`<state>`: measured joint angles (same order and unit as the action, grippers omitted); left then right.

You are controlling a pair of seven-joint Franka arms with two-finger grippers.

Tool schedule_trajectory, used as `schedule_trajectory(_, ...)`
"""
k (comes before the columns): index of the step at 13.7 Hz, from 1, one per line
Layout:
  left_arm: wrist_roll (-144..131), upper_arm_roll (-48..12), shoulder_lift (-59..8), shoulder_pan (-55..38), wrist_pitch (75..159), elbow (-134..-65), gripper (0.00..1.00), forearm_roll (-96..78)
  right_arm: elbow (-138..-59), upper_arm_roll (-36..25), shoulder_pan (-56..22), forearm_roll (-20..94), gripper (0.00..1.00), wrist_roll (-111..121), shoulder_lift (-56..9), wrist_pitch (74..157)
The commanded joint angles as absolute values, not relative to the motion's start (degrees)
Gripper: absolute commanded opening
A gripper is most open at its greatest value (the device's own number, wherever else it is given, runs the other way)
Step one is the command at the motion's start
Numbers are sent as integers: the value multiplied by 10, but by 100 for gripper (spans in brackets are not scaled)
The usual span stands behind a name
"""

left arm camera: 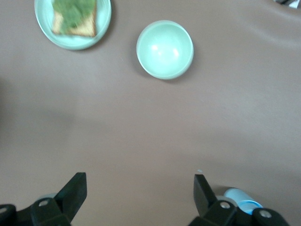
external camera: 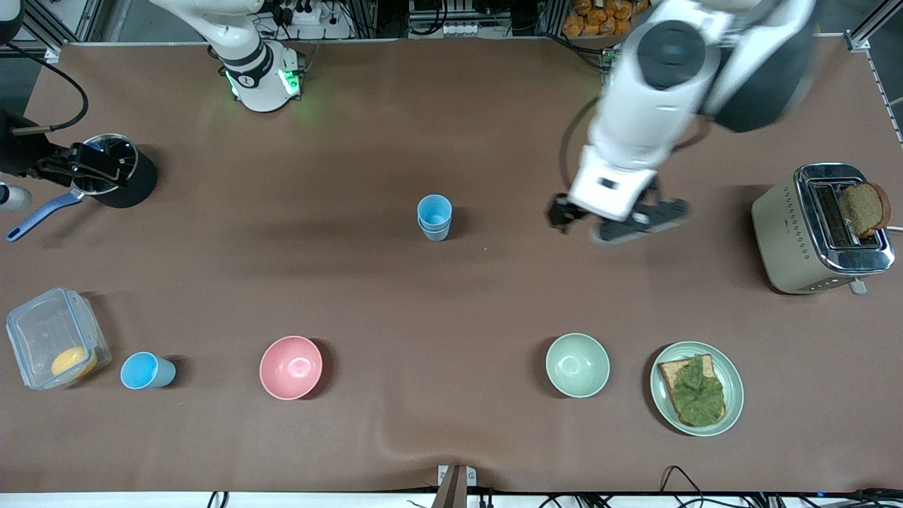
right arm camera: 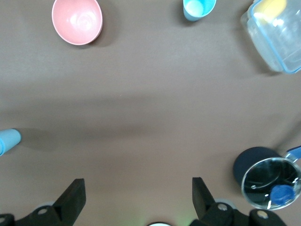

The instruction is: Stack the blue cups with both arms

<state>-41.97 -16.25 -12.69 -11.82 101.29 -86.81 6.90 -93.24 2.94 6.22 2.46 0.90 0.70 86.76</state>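
My left gripper (external camera: 621, 220) hangs over the bare table (external camera: 451, 296), between the stacked cups (external camera: 434, 217) and the toaster (external camera: 822, 229). Its fingers (left arm camera: 70, 193) are wide open and hold nothing. The stacked cups stand near the middle of the table, to the side of this gripper toward the right arm's end, clearly apart from it. It is two blue cups, one nested in the other, upright, with the mouth up and the long axis vertical. In the left wrist view their side and part of the rim show past one finger.

My right gripper (external camera: 85, 168) is at the right arm's end of the table, beside a black pot with a glass lid (external camera: 109, 164). Its fingers (right arm camera: 70, 197) are also wide apart and empty.

A single cup (external camera: 146, 371) stands upright, mouth up, on the part of the table nearer to the front camera, between the clear box (external camera: 53, 339) and the pink bowl (external camera: 291, 367). It is well apart from both grippers.

The green bowl (external camera: 577, 365) and the plate (external camera: 734, 384) with bread and a leaf lie nearer to the front camera than my left gripper.
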Motion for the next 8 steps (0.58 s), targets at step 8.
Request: schedule_trajectory(8, -276, -171, -117, 0, 933, -822, 100, 55, -947, 33, 58, 3, 100, 28, 14, 884)
